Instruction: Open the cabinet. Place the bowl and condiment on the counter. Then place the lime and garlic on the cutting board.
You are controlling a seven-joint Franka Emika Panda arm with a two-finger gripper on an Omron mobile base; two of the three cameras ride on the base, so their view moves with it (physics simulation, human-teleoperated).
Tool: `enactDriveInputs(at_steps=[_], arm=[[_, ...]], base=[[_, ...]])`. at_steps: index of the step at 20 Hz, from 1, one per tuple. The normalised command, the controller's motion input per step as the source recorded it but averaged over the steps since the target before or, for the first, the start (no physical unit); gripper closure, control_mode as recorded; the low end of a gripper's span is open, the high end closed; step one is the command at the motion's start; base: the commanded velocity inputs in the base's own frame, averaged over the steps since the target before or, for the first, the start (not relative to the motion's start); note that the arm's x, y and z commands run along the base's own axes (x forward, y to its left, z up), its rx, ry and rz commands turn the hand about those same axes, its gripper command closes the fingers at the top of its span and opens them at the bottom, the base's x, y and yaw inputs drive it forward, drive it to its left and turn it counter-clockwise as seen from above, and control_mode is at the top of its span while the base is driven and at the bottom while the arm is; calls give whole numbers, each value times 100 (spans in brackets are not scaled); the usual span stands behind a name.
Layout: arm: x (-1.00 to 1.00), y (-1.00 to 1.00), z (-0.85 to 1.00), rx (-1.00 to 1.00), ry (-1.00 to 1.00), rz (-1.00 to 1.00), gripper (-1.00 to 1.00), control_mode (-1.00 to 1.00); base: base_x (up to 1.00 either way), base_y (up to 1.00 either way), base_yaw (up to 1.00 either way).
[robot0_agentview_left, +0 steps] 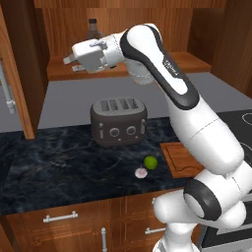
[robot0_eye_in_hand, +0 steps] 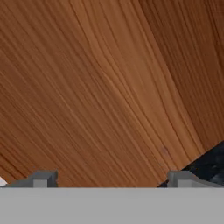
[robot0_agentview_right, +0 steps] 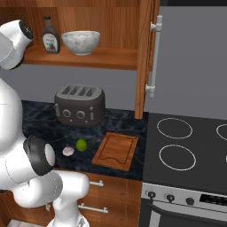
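Note:
The cabinet (robot0_agentview_right: 111,57) stands open, its right door (robot0_agentview_right: 145,53) swung out edge-on. On its shelf the dark condiment (robot0_agentview_right: 51,35) stands left of the marbled bowl (robot0_agentview_right: 80,42). My gripper (robot0_agentview_left: 70,63) hovers at shelf height in front of the condiment (robot0_agentview_left: 92,28), pointing left toward the left door (robot0_agentview_left: 17,74). In the hand view the fingertips (robot0_eye_in_hand: 41,179) are wide apart and open, with only wood grain close ahead. The lime (robot0_agentview_left: 150,162) and garlic (robot0_agentview_left: 141,173) lie together on the counter (robot0_agentview_left: 59,167), just left of the cutting board (robot0_agentview_left: 179,157).
A dark four-slot toaster (robot0_agentview_left: 118,120) stands on the counter below the shelf. The black stovetop (robot0_agentview_right: 190,146) lies right of the cutting board (robot0_agentview_right: 116,150). The left door's silver handle (robot0_agentview_left: 7,93) hangs at the far left. Drawers (robot0_agentview_left: 59,216) run under the counter.

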Motion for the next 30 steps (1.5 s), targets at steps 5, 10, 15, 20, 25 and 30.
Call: enactDriveInputs(at_steps=[5, 10, 15, 20, 25, 30], arm=[[-14, -50, 1, -5, -14, -19, -100, -100], [-14, -44, 5, -6, -6, -27, -100, -100], [-13, -46, 23, -3, -4, -27, -100, -100], [-2, -43, 30, -2, -5, -23, -100, -100], [-6, -43, 13, -6, -6, -20, -100, -100], [0, -35, 0, -9, -7, -14, -100, -100]], base=[[0, 0, 0], [0, 0, 0], [0, 0, 0], [0, 0, 0], [0, 0, 0], [0, 0, 0]])
